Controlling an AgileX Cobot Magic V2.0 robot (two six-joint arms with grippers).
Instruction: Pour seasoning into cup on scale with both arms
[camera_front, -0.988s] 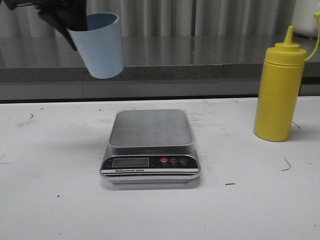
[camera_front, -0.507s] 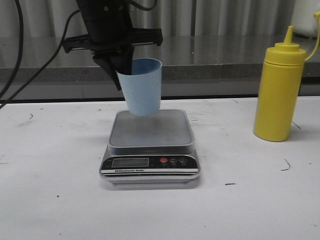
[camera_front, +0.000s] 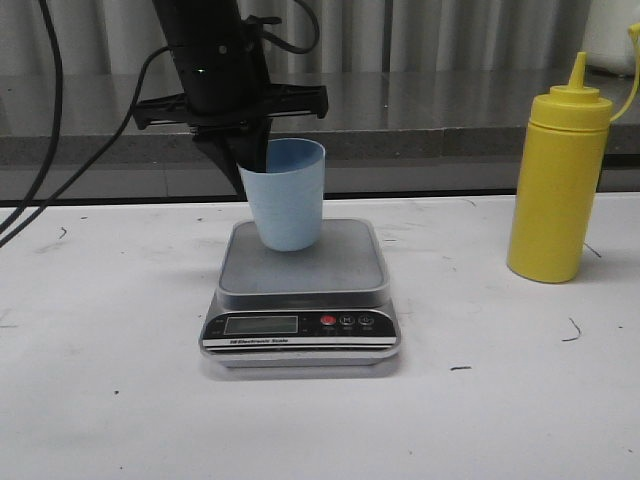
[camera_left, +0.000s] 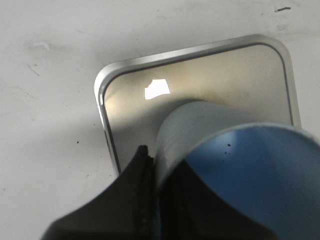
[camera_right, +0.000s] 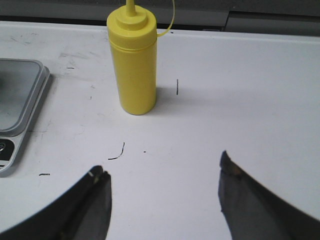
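Left gripper (camera_front: 252, 160) pinching cup (camera_front: 287, 194) by rim, cup tilting, base sitting on scale (camera_front: 301, 292) platform. Right gripper (camera_right: 162, 200) hanging wide open near seasoning (camera_front: 557, 180), upright on table (camera_front: 100, 400), right of scale.

1. The white table (camera_front: 100, 400), marked with small dark scuffs, is filling the lower frame.
2. The scale (camera_front: 301, 290) is sitting at centre.
3. The seasoning (camera_front: 556, 175) is standing upright at far right, well apart.
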